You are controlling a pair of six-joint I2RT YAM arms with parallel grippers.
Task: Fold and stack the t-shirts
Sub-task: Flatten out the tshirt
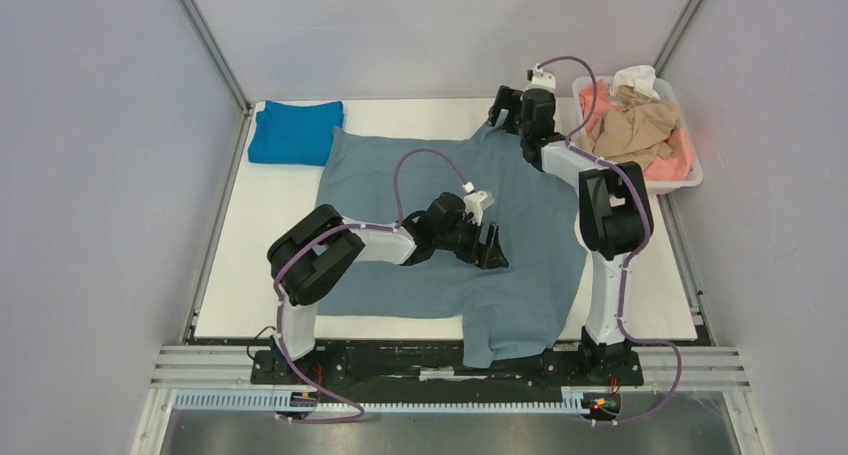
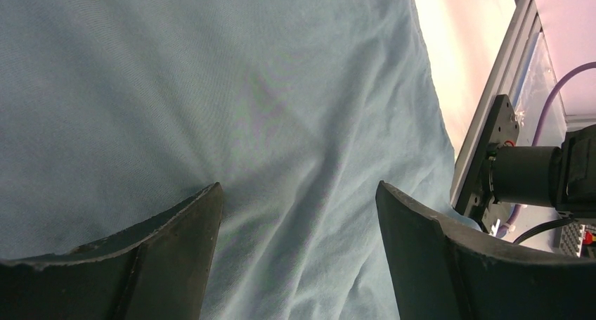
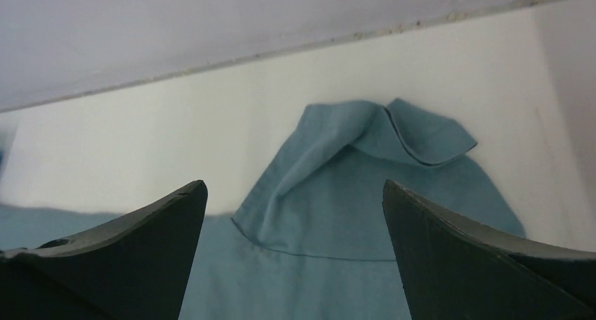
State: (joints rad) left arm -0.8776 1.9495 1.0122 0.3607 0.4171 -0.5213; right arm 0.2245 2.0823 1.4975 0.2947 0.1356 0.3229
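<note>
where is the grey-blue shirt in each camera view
Top external: grey-blue shirt spread across the middle of the white table.
Left wrist: fills most of the frame.
Right wrist: its sleeve, lower centre.
Shared landmark: that white table beside it.

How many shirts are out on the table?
2: the grey-blue shirt spread in the middle, and the bright blue shirt folded at the far left. The tub holds more, bundled.

Spread t-shirt [image 1: 372,180]: plain dusty grey-blue. Folded t-shirt [image 1: 296,132], far-left corner: plain bright blue. Tub [image 1: 692,182]: white.
</note>
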